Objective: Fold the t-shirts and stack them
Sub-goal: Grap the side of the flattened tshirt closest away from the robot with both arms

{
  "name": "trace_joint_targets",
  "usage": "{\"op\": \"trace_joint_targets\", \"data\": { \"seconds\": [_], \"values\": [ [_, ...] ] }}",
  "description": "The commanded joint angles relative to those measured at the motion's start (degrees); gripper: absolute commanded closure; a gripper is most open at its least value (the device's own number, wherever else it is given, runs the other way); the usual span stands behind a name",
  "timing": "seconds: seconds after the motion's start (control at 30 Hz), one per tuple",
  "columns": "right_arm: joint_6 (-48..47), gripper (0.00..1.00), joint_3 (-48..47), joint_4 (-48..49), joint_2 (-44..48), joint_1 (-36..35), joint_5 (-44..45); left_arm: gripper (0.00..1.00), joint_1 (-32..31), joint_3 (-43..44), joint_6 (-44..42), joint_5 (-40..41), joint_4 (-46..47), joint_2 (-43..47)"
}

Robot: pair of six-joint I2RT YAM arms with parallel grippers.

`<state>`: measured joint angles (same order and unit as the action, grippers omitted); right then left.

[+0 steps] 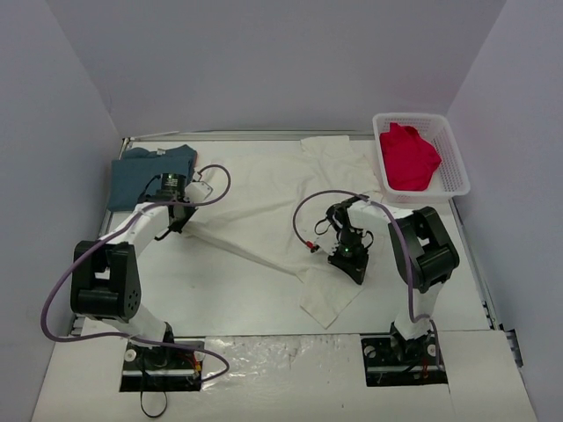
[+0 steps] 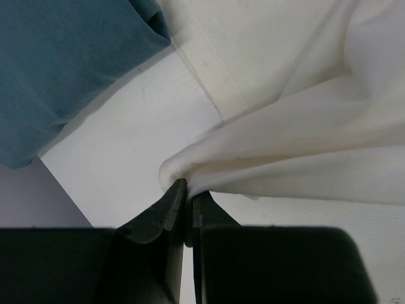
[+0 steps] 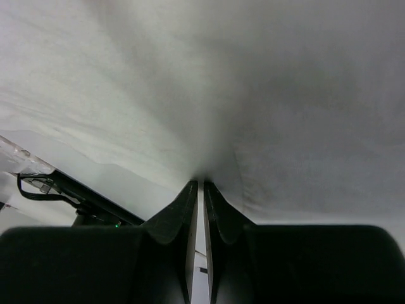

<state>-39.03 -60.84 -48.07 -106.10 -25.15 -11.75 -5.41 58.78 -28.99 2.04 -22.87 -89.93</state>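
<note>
**Remote station inventory: three shirts, both arms engaged**

1. Cream-white t-shirt (image 1: pixel 264 189). I see it spread loosely across the middle of the counter (image 1: pixel 220 294), reaching from the rear edge toward the near centre. It is creased, with one ridge running diagonally from left to right. Both arms have hold of it.

2. Teal-blue t-shirt (image 1: pixel 141 176). It lies flat at the rear left corner of the counter, just beside the cream-white t-shirt's left edge. Nothing grips it.

3. Red t-shirt (image 1: pixel 407 156). It sits bunched inside the white lattice basket (image 1: pixel 455 149) at the rear right corner, well apart from both arms.

4. Left tool (image 2: pixel 188 190). The jaws are pressed together, and a bunched fold of the cream-white t-shirt's left edge is pinched at the tips. In my left wrist view, bare counter and the teal-blue t-shirt show behind it.

5. Right tool (image 3: pixel 200 183). The jaws are closed to a thin slit. The cream-white cloth puckers where the tips nip it, and it fills nearly all of my right wrist view. From above, this tool sits over the shirt's near right part.
</note>
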Motion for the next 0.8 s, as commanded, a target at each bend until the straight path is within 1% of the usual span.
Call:
{"op": "trace_joint_targets", "data": {
  "seconds": [0.0, 0.13, 0.27, 0.47, 0.63, 0.77],
  "values": [
    [-1.0, 0.94, 1.9, 4.7, -3.8, 3.2, 4.3, 0.98, 0.0, -0.4, -0.3, 2.1, 1.3, 3.8],
    [-2.1, 0.94, 1.9, 4.5, -2.8, 7.1, 9.7, 0.98, 0.0, -1.2, -0.9, 2.4, 2.2, 4.1],
    [-3.3, 0.94, -1.6, 3.0, -3.5, 11.2, 10.4, 0.98, 0.0, -1.4, -0.7, 1.6, 2.7, 3.8],
    [-4.2, 0.94, -6.6, 2.5, -5.1, 11.3, 10.0, 0.98, 0.0, -0.3, -0.6, 1.2, 2.2, 2.2],
    [-3.7, 0.94, -15.2, 1.5, -10.4, 11.2, 8.7, 0.98, -0.4, -0.2, -0.4, 0.2, 1.3, 1.8],
    [-4.4, 0.94, -18.8, -0.1, -8.7, 10.6, 5.2, 0.98, -0.5, -1.0, -0.8, 0.4, 1.8, 1.4]
  ]
}}
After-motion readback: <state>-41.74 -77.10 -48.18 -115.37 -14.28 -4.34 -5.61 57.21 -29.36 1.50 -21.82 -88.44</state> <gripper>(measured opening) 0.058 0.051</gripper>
